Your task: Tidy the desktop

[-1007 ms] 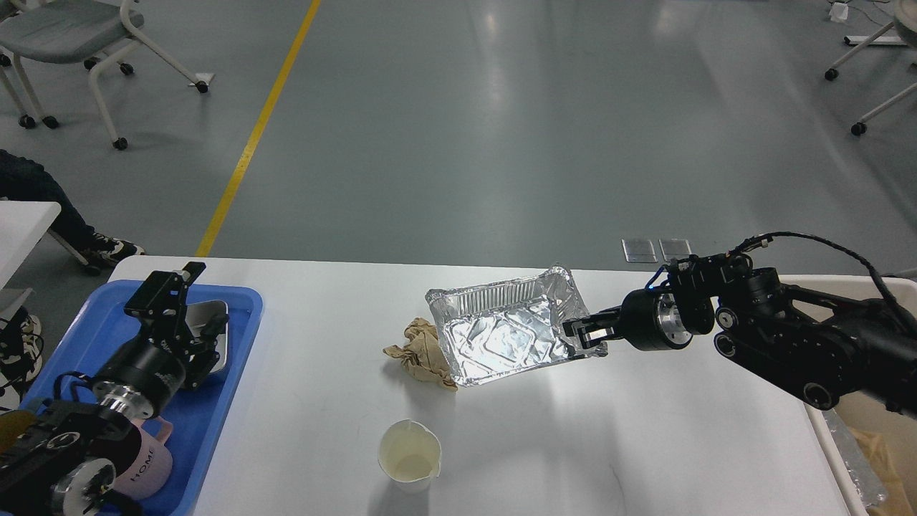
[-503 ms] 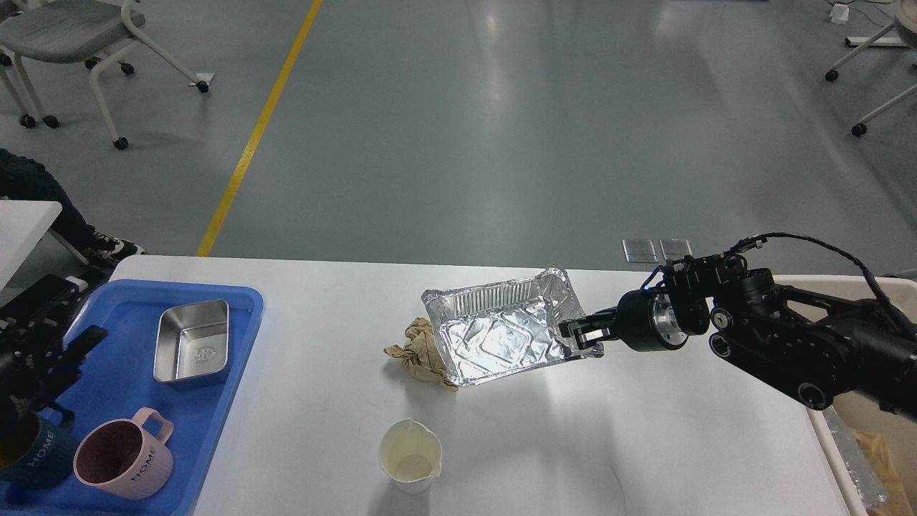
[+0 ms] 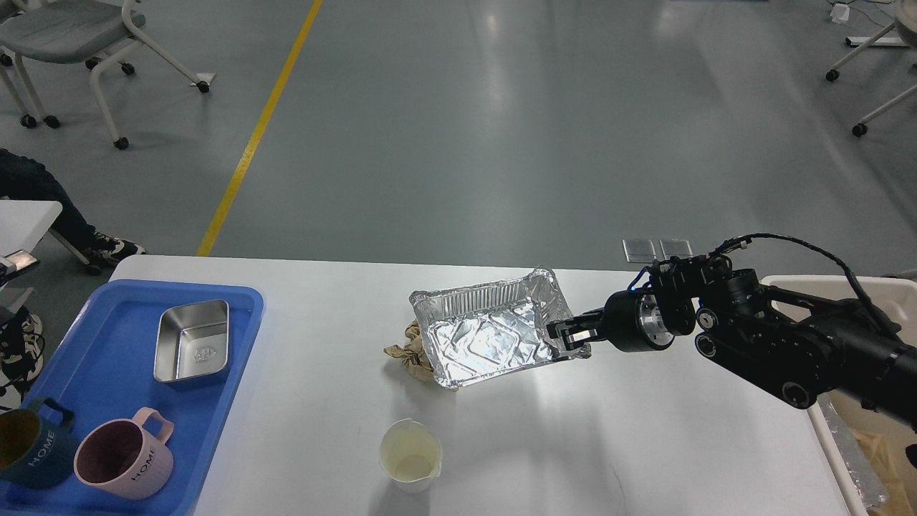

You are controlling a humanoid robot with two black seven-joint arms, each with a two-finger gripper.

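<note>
The white desktop [image 3: 645, 444] fills the lower part of the head view. A crumpled foil tray [image 3: 487, 344] sits tilted at its middle, partly over a wad of brown paper [image 3: 405, 356]. My right gripper [image 3: 567, 337] comes in from the right and is shut on the foil tray's right rim. A white paper cup [image 3: 410, 456] stands upright nearer the front edge. My left arm and gripper are out of view.
A blue tray [image 3: 107, 358] at the left holds a steel box [image 3: 192, 341], a pink mug [image 3: 122, 456] and a dark mug [image 3: 29, 444]. A beige bin [image 3: 831, 444] with foil and paper in it stands at the right edge. Chairs stand on the floor beyond.
My left arm has drawn back out of view from over the blue tray. My right gripper has moved left, and the foil tray has slid left with it, further over the brown paper.
</note>
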